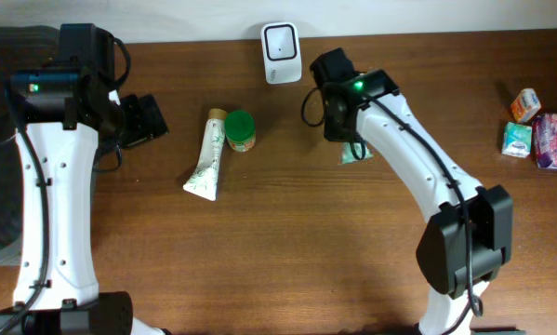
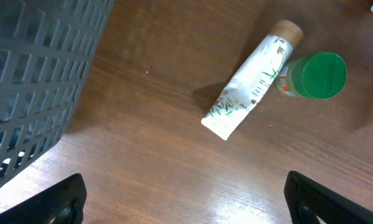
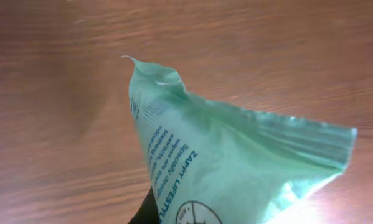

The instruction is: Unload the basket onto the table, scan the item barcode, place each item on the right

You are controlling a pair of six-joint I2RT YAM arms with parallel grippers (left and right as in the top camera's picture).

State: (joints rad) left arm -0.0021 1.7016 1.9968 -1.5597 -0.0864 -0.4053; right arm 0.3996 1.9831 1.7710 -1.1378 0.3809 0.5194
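Observation:
The item is a pale green plastic packet (image 3: 236, 162) with blue print, and my right gripper (image 3: 198, 214) is shut on its lower end. One black finger (image 3: 150, 208) shows under the packet. No barcode shows on the side I see. From overhead, the packet (image 1: 356, 154) sticks out beneath the right gripper (image 1: 341, 126), below and to the right of the white scanner (image 1: 281, 40) at the table's far edge. My left gripper (image 1: 146, 119) stands open and holds nothing at the left, its fingers (image 2: 61, 199) wide apart over bare wood.
A white tube (image 1: 205, 156) and a green-lidded jar (image 1: 240, 130) lie between the arms, also seen from the left wrist as tube (image 2: 251, 84) and jar (image 2: 314, 76). A grey basket (image 2: 30, 81) sits at the far left. Several small packets (image 1: 529, 130) lie at the right edge.

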